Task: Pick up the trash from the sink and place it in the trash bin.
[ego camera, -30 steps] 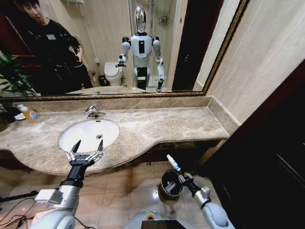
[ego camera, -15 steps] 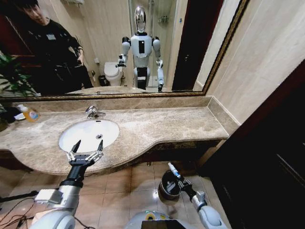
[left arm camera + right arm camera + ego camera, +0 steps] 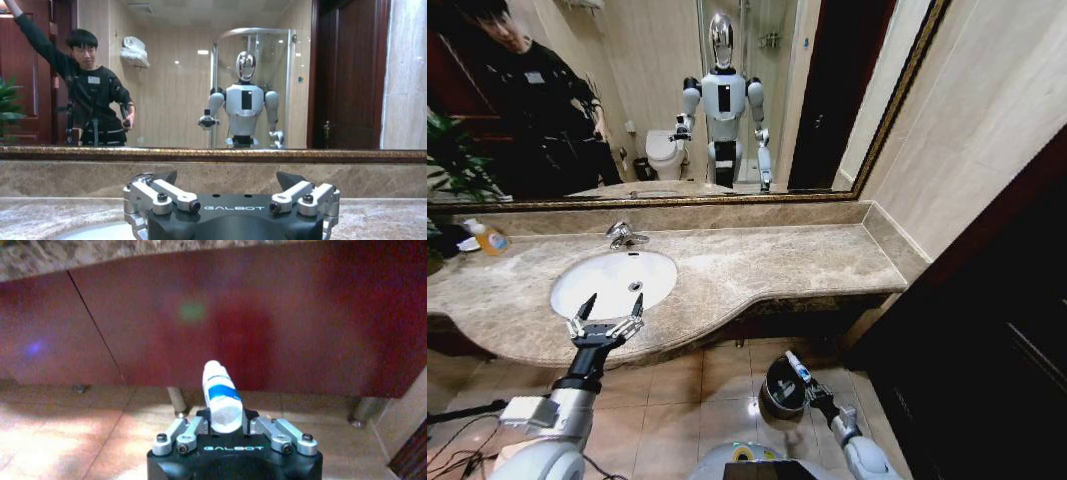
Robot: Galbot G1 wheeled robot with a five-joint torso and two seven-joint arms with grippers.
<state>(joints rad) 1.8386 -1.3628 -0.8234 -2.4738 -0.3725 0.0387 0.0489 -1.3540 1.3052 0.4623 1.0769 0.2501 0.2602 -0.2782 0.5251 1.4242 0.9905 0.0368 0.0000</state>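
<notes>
Big white sink (image 3: 577, 290) set in the marble counter (image 3: 767, 265), far and to the left. Looks bare inside from the head view, apart from the drain; no trash spotted in the basin, though tiny bits could be too small to tell. Chrome tap (image 3: 623, 235) just behind it, and a soap bottle (image 3: 489, 238) with orange liquid far off at the left end of the counter.

Small round trash bin (image 3: 777, 395) down on the tiled floor, near and to the right, below the counter edge. Dark and black inside; cannot tell what already lies in it.

Left gripper (image 3: 607, 318) waiting over the near rim of the sink, claws spread wide apart, nothing between them.

Right gripper (image 3: 811, 392) low by the floor, right at the near right rim of the bin, claws clamped on a little white tube (image 3: 797, 368) with a blue band. Tube (image 3: 220, 395) pointing up and out from the claws, tilted over the bin mouth.

Seems nearly done for this piece: picked up and carried over, not yet dropped in. Left to do: let go of the tube, so it falls in the bin.
</notes>
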